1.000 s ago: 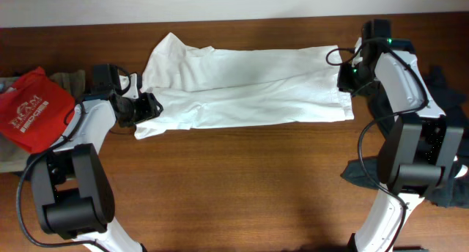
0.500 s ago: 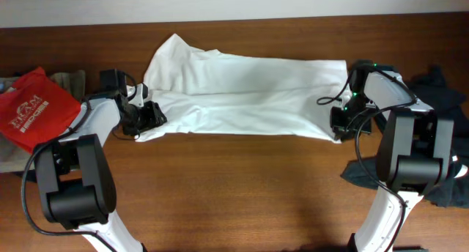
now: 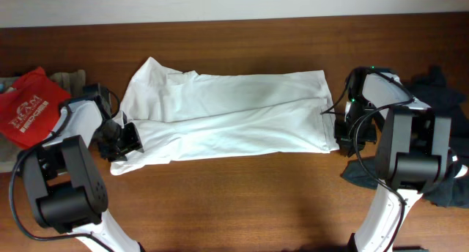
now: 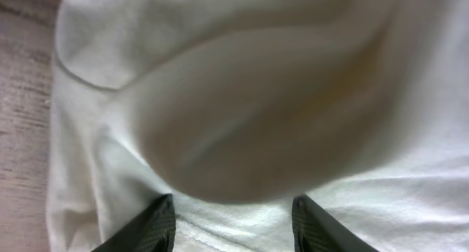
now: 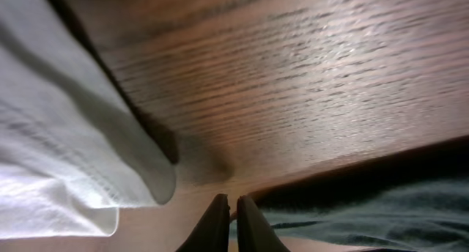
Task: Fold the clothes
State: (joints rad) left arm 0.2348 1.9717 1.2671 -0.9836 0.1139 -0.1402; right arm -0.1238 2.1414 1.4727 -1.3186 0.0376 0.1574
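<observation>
Bench: brown wood-grain top [image 3: 242, 201] under an overhead camera, with a pale wall [image 3: 220, 3] along its far edge.
Shirt: white [image 3: 227, 113], spread across the middle of the bench as one long band from left to right. Its far-left part rises into a rumpled peak. A long crease runs along its length. The right end finishes in a straight hem, and the near-left corner trails down toward the front edge.
Left fingers: black [image 4: 150, 226], at the near-left corner of the shirt. They stand part-way apart with a thick bunch of white cloth swelling up between them, not yet gripped. Cloth fills nearly the whole wrist view, with a strip of bare wood at its left side.
Right fingers: black [image 5: 215, 223], drawn together until they almost touch, with nothing between them. The tips sit over bare wood just beside the shirt's stitched right hem. The overhead view puts them at the near-right corner of the shirt.
Red top: red with white lettering [image 3: 29, 113], at the left end of the bench, beside the left arm and apart from the shirt.
Drab cloth: grey-green [image 3: 69, 80], just behind the red top.
Dark clothes: one heap [image 3: 440, 91] at the right end behind the right arm, and another piece [image 3: 363, 171] near that arm's base. The right wrist view shows a dark edge close to the fingertips.
</observation>
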